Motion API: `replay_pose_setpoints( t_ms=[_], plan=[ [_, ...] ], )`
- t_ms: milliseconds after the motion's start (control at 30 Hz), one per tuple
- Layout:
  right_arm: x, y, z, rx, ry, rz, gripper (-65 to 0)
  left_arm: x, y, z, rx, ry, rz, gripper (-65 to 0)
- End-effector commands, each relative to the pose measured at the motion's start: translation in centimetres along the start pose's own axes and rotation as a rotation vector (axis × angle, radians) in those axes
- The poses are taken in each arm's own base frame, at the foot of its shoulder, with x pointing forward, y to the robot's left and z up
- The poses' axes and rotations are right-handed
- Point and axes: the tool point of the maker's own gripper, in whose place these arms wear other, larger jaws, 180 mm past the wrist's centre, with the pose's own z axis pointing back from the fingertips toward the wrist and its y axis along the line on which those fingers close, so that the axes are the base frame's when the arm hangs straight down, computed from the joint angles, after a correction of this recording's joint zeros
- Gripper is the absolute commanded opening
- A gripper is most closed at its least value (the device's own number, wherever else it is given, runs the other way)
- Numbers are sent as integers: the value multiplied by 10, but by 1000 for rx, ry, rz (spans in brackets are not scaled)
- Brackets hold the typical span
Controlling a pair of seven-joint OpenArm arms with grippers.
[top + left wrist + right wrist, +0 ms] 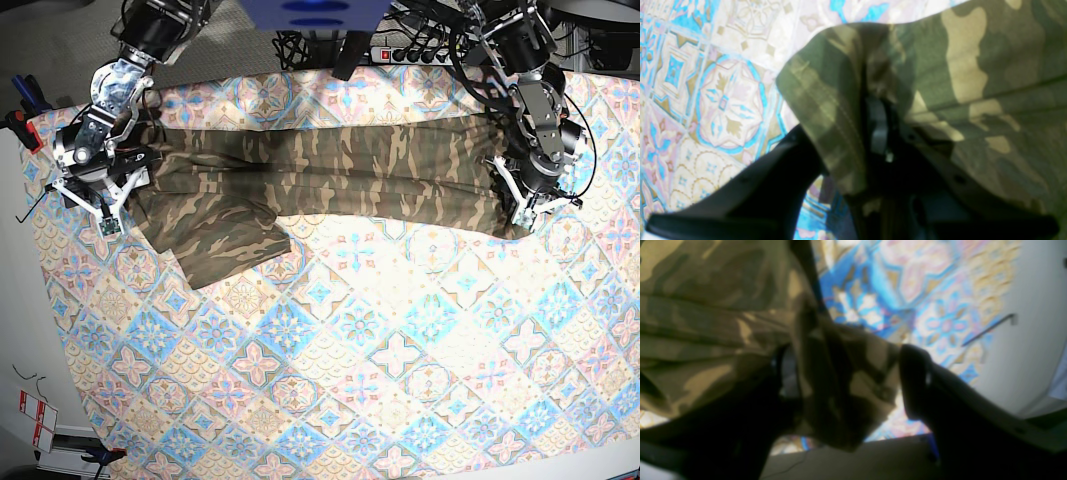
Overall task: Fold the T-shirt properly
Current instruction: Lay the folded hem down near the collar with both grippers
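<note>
The camouflage T-shirt (330,165) lies as a long folded band across the far part of the table, one sleeve flap spread toward the front at the left. My left gripper (522,200) stands over the band's right end. In the left wrist view its jaws (836,123) stand apart, and a fold of the T-shirt (973,66) drapes loosely between the fingers (878,130). My right gripper (100,200) is at the band's left end. In the right wrist view it (848,356) is wide open, a bunch of the T-shirt (706,290) lying between the fingers (913,373).
A pastel blue-pink patterned tablecloth (350,350) covers the table. A power strip and cables (400,50) sit behind the far edge. The table's left edge (40,260) runs close to my right gripper, with grey floor beyond and a red-handled clamp (15,125).
</note>
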Motion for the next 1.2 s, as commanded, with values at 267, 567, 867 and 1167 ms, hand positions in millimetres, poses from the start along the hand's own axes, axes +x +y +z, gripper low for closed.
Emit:
replay_pose_setpoints(
  t_ms=[267, 567, 867, 1167],
  plan=[
    [23, -17, 7, -51, -53, -8, -268, -33, 2, 24, 44, 173, -90, -611],
    [24, -15, 6, -47, -52, -5, -268, -8, 13, 52, 127, 100, -127, -622],
    [21, -14, 6, -44, -44, -2, -268, -40, 5, 51, 101, 164, -73, -622],
    [-18, -1, -2, -4, 100, 6, -265, -55, -3, 54, 78, 196, -76, -621]
  ],
)
